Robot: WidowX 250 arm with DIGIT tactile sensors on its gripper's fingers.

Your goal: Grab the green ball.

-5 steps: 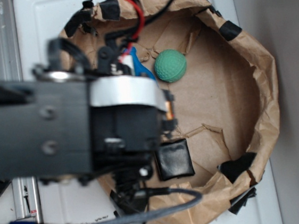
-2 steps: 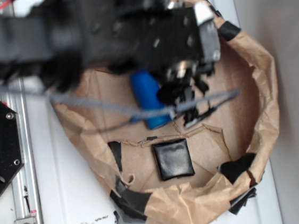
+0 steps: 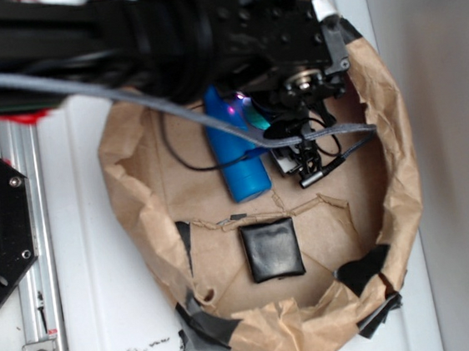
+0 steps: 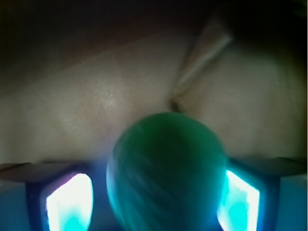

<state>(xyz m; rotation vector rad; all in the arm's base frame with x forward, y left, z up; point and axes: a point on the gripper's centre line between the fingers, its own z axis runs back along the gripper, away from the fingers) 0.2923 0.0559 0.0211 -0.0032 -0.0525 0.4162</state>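
My hand [image 4: 166, 192] sits w/ a finger [image 4: 67, 202] on each side of the green ball [image 4: 166, 175]; in the wrist view the ball fills the gap btwn them, both pads look to be touching it, so I'm pinching the ball or v. near it, though blur stops me being sure the grip is tight. The finger faces glow bright cyan at 8 and 4 o'clock of the ball. Behind it, brown paper floor w/ a raised crease running up toward 1 o'clock. In the exterior view my arm [image 3: 161, 32] comes in from 10 o'clock & covers the top of the paper bowl [image 3: 401, 166]; the hand [image 3: 284, 128] is down inside it, only a sliver of the ball [image 3: 259, 122] showing teal just beside the blue bottle [image 3: 236, 154]. The bottle lies on its side, ball at approx its 2 o'clock. A grey cable [image 3: 125, 95] crosses over the bottle. The black square pad [image 3: 270, 250] lies flat on the bowl floor at 6 o'clock of the hand, well apart. Black tape patches [image 3: 209, 329] on the bowl rim; bowl rests on the white worktop [image 3: 85, 267].
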